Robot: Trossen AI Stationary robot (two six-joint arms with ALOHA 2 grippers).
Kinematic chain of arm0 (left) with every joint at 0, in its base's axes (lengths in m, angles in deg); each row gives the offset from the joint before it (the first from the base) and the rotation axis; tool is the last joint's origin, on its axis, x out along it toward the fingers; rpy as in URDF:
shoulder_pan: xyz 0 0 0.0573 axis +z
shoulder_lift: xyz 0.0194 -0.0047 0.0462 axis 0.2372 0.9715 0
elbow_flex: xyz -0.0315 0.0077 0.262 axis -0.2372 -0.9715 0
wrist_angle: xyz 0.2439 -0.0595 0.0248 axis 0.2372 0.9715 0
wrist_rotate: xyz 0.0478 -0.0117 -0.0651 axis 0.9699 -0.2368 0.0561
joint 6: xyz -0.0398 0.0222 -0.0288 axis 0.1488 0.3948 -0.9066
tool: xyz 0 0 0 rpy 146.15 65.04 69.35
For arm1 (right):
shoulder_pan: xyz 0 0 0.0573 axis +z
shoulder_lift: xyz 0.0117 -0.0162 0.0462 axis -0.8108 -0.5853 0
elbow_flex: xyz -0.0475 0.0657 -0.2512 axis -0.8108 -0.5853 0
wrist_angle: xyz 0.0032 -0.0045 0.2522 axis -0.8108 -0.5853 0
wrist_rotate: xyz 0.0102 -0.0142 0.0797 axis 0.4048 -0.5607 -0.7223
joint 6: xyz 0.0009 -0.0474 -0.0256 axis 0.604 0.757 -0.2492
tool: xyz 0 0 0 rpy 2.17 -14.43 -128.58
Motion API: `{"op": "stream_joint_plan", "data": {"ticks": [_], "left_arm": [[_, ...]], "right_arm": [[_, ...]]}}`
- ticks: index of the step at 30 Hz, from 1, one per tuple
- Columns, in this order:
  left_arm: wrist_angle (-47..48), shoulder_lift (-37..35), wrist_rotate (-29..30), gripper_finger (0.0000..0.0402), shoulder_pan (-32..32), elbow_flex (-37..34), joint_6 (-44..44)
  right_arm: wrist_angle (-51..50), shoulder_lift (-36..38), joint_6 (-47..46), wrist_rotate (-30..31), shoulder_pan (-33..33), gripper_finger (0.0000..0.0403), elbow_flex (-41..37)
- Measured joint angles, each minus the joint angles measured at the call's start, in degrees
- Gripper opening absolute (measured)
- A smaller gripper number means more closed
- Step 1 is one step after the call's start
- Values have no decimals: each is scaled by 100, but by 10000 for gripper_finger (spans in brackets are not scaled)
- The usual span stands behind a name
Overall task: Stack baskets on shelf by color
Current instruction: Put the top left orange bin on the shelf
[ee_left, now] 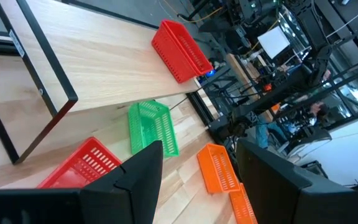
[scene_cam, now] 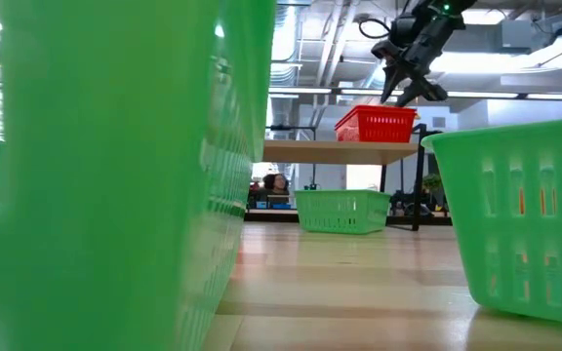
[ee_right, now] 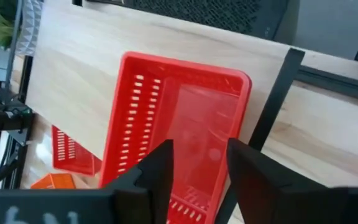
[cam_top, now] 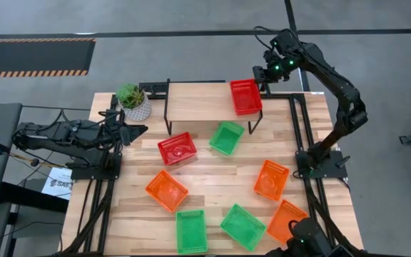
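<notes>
A red basket (cam_top: 245, 96) (ee_right: 179, 134) sits by its base on the right end of the light-wood shelf (cam_top: 198, 101) (scene_cam: 344, 151). My right gripper (cam_top: 266, 72) (ee_right: 201, 165) hovers open just above its right end. Another red basket (cam_top: 177, 148), a green one (cam_top: 226, 137), three orange ones (cam_top: 166, 190) (cam_top: 271, 178) (cam_top: 287, 220) and two more green ones (cam_top: 191, 230) (cam_top: 242, 226) lie scattered on the table. My left gripper (cam_top: 130, 132) (ee_left: 197, 180) waits open at the table's left edge.
A potted plant (cam_top: 134, 102) stands at the shelf's left end, close to my left gripper. The shelf's black legs (cam_top: 167, 118) (cam_top: 254, 123) reach down to the table. The middle and left of the shelf board are bare. The two near green baskets (scene_cam: 115, 175) (scene_cam: 525, 224) block much of the low view.
</notes>
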Motion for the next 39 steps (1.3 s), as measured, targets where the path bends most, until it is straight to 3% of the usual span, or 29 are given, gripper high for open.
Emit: {"op": "stream_joint_plan", "data": {"ticks": [6, 11, 14, 21, 25, 29, 39], "left_arm": [[-2, 0, -533, 192, 0, 1, 243], [-6, 111, -910, 192, 0, 1, 273], [0, 243, -1116, 192, 2, 1, 246], [-5, 596, -1337, 192, 2, 0, 32], [-35, 669, -1389, 192, 0, 1, -114], [-70, 622, -1666, 192, 2, -1, -159], [-160, 31, -2392, 192, -2, -1, -32]], "right_arm": [[-378, 180, 3, -28, 168, 177, 599], [-754, 542, -11, -27, 672, 177, 938], [-967, 779, -119, 113, 1320, 177, 912], [-1316, 848, -786, 1422, 3602, 177, 592], [-915, 610, -1485, 2049, 4680, 177, 264], [-84, 209, -2128, 2203, 5371, 177, 75], [2360, -1267, -2820, 2165, 6140, 177, 61]]}}
